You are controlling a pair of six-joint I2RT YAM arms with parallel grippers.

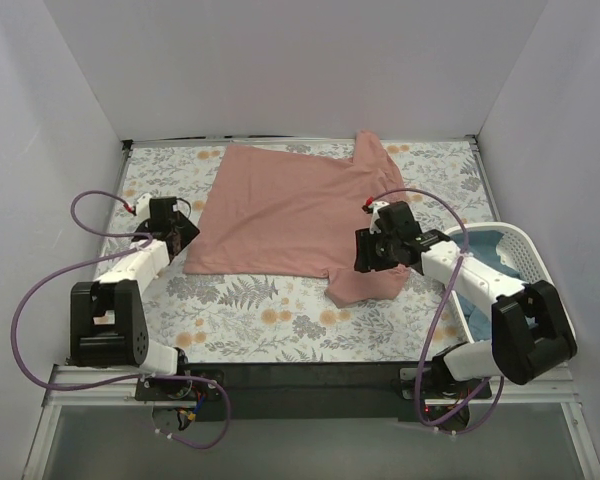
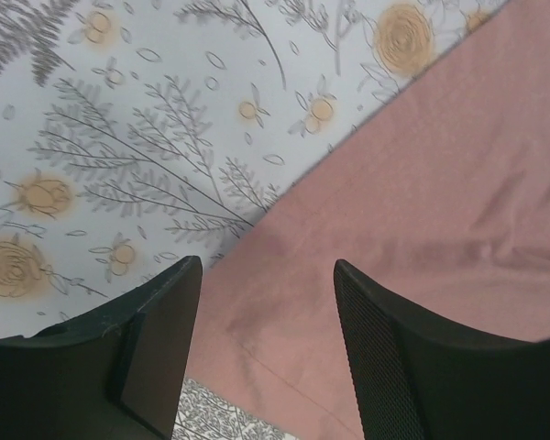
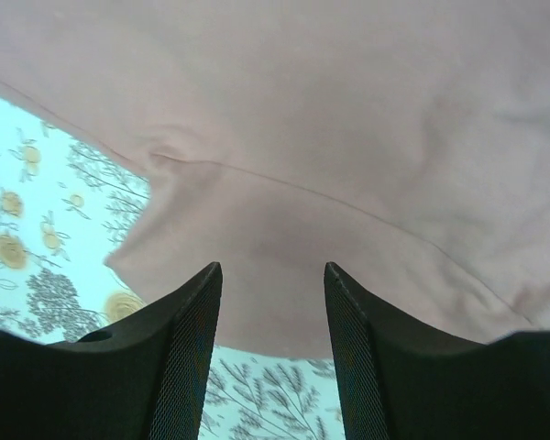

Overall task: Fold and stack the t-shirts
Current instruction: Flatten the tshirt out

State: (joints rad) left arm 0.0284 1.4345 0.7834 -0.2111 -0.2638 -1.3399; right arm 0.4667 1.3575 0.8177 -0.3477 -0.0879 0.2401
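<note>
The left fingers (image 2: 156,348) are held apart, and a hem edge of the pink t-shirt (image 1: 290,210) is visible in the gap between them. Contact with the fabric cannot be determined. The right fingers (image 3: 179,357) are likewise spread and are positioned over a sleeve of the same shirt, just beside its seam. Nothing is gripped by either pair.

In the top view, the left fingers are located at the 9 o'clock edge of the shirt and the right fingers at its 4 o'clock sleeve. The shirt is laid flat on the floral cloth (image 1: 260,320) covering the counter (image 1: 310,378), toward 12 o'clock, with the hem facing 9 o'clock.

The teal-blue t-shirt (image 1: 485,248) is contained in the white basket (image 1: 528,250) at 3 o'clock, partly hidden by the right arm (image 1: 480,285).
</note>
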